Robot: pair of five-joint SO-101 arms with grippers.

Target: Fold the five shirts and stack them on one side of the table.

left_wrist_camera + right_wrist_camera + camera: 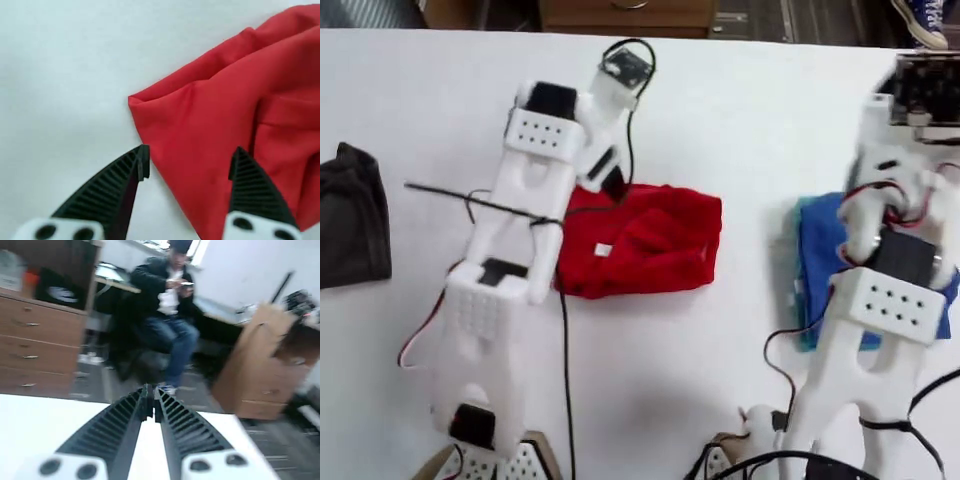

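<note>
1. A dark shirt (355, 215) lies bunched at the left edge of the white table (740, 100), well apart from the other clothes.
2. The left arm (520, 230) stretches over the table from the near edge, its wrist above the far left corner of the red shirt.
3. The left gripper (192, 160) has its fingers spread apart and holds nothing. One finger (122, 180) is over bare table and the other is over red cloth, with a folded corner of the shirt in front of them.
4. The red shirt (650, 240) lies loosely folded and wrinkled near the middle of the table.
5. A blue shirt (820, 260) lies toward the right side, partly hidden beneath the right arm (880, 300).
6. The right gripper (151, 395) has its fingers pressed together with nothing between them, pointing out over the table's far edge.
</note>
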